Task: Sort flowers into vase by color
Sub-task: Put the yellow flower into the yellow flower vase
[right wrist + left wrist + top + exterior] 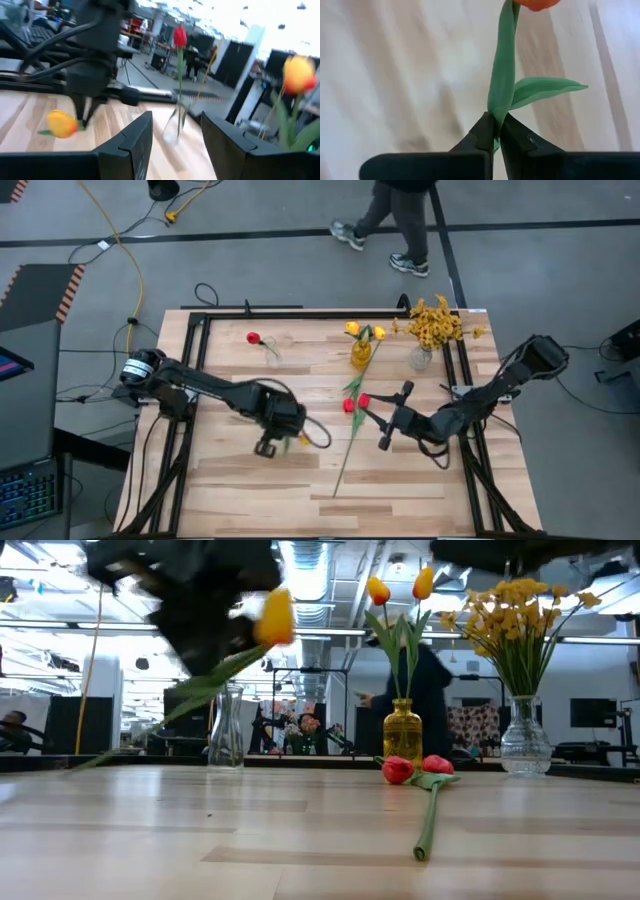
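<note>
Left gripper fingers pinching yellow-orange tulip stem above counter; right gripper at 3 o'clock, fingers spread, beside two red tulips lying flat

No text, label, brand, number or sign can be read in any of the views: nothing legible stands on the pale wooden bench, on the vases, on the dark arms, or on anything in the room behind.
</note>
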Robot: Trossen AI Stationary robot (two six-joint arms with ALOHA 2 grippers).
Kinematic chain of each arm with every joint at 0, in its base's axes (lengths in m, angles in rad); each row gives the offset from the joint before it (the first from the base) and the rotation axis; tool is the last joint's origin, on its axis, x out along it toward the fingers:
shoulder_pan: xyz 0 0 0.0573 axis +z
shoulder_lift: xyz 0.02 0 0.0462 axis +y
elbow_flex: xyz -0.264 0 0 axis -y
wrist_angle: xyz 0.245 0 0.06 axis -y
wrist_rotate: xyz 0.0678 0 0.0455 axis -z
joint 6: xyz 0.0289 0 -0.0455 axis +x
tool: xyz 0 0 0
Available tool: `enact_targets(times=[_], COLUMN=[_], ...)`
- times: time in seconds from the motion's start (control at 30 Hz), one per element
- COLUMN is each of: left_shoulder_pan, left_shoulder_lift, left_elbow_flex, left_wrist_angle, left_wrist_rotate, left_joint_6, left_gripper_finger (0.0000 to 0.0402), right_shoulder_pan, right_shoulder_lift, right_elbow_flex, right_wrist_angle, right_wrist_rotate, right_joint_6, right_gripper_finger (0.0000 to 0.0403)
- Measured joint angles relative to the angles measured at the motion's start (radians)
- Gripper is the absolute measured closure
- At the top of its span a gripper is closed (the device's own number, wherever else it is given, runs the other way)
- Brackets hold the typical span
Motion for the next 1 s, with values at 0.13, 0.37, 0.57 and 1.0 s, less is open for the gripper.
enact_targets(times=[0.13, 0.37, 0.57, 1.0], left_shoulder_pan=[0.037, 0.098, 0.121, 0.148], left_shoulder_lift=[0.0, 0.0, 0.0, 0.0], left_elbow_flex=[0.08, 0.137, 0.137, 0.137], left_wrist_angle=[0.084, 0.421, 0.687, 1.034], left_wrist_rotate=[-0.035, -0.04, -0.14, -0.271], left_joint_6=[-0.007, -0.048, -0.03, 0.166], left_gripper_finger=[0.0397, 0.0397, 0.0397, 0.0397], right_shoulder_pan=[0.05, 0.117, 0.138, 0.139], right_shoulder_lift=[-0.09, -0.206, -0.249, -0.251], right_elbow_flex=[0.0, 0.0, 0.0, 0.0], right_wrist_angle=[0.001, 0.0, 0.0, -0.004], right_wrist_rotate=[0.01, 0.122, 0.132, 0.132], right_joint_6=[-0.147, -0.339, -0.393, -0.396], right_gripper_finger=[0.0207, 0.0207, 0.0207, 0.0207])
